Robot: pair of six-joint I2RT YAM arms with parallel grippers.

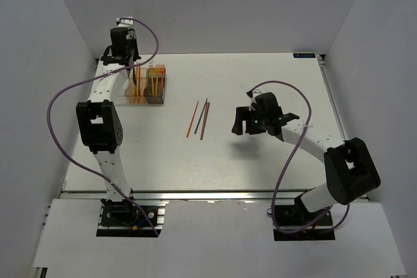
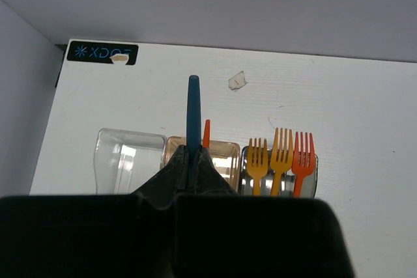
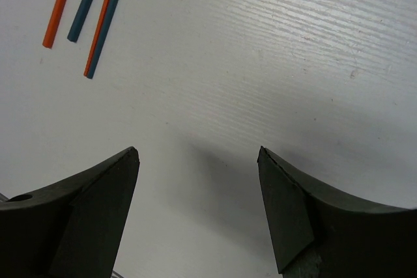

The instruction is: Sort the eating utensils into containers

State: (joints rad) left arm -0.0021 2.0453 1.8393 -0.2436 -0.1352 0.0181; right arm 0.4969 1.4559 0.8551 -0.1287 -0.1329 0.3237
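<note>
Three boxes [image 1: 148, 84] in a row at the far left of the table [image 1: 260, 161]: clear box [image 2: 127, 157], tan box [image 2: 221, 161], grey box [image 2: 244, 177]. Three forks [image 2: 281, 154] stand in the grey box, two yellow-orange and one red-orange. Two orange pieces poke up from the tan box. The left gripper [image 2: 193, 151] is pinched tight on a dark blue utensil [image 2: 193, 105] at the tan box's edge. Four sticks [image 1: 199, 119] lie mid-table, two orange, two blue. The right gripper [image 3: 199, 157] hovers near them, fingers spread.

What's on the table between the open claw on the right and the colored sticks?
Nothing. The right wrist view shows only bare white table between the right gripper and the sticks.
</note>
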